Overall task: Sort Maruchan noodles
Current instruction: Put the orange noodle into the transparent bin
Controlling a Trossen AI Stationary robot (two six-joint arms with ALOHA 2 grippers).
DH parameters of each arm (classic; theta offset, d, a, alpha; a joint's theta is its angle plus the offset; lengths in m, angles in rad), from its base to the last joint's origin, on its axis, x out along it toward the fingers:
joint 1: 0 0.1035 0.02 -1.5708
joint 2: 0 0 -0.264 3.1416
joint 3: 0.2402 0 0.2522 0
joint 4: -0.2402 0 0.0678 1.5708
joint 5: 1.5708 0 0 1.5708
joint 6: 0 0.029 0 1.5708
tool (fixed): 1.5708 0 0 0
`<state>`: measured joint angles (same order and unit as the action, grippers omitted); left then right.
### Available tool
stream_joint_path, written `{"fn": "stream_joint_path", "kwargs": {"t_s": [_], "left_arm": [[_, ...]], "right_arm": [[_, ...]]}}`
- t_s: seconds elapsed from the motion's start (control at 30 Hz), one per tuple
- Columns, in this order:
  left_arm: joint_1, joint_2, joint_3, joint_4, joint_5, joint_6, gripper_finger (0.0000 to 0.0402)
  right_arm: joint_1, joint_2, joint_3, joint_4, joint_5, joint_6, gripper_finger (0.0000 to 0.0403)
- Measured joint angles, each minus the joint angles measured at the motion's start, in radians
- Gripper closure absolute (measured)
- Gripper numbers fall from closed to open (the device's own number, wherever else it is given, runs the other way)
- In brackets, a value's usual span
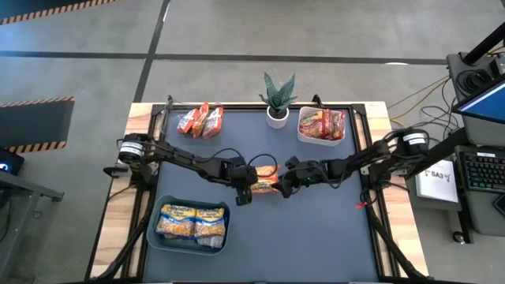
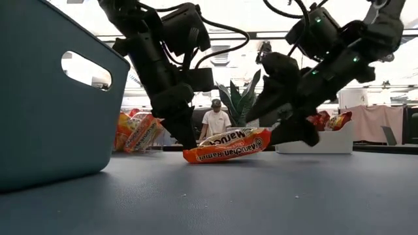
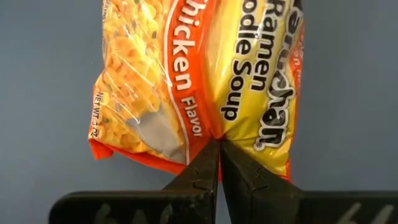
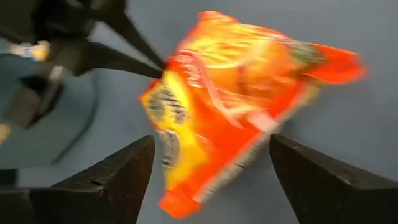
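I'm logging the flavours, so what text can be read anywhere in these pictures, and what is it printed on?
"Chicken Flavor": orange packet, left wrist view.
"Ramen Noodle Soup": same packet.
"NET WT. 3": same packet's edge; the rest is unreadable.
"Maruchan": same packet, shown upside down in the low view.
"SA3": white sign beside the table.
Print on the packets in the blue bin and white bin: too small to read.

Evenly and brightly lit from overhead, with only soft shadows on the bench (image 1: 316,237). Strong backlight and washed-out glare from the room in the low view, arms nearly silhouetted. Motion-blurred orange packet (image 4: 236,99) in the right wrist view; sharp in the left wrist view.
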<state>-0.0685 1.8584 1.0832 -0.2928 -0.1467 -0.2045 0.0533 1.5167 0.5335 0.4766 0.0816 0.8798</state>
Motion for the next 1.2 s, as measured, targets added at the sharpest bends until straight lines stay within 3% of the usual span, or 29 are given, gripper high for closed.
{"fn": "stream_joint_path", "kwargs": {"t_s": [0.37,0.57,0.9,1.2], "left_arm": [[0.000,0.000,-0.001,-0.011,0.004,-0.007,0.0402],[0.000,0.001,-0.016,-0.013,0.003,-0.016,0.0401],[0.000,0.002,-0.032,-0.021,-0.002,-0.026,0.0401],[0.000,0.002,-0.033,-0.012,-0.002,-0.026,0.0401]], "right_arm": [[-0.049,0.168,0.001,0.243,-0.025,0.023,0.0093],[-0.073,0.183,-0.002,0.247,-0.041,0.022,0.0099],[-0.103,0.098,-0.005,0.158,-0.060,-0.008,0.0083],[-0.100,0.201,0.054,0.237,-0.081,-0.023,0.0096]]}}
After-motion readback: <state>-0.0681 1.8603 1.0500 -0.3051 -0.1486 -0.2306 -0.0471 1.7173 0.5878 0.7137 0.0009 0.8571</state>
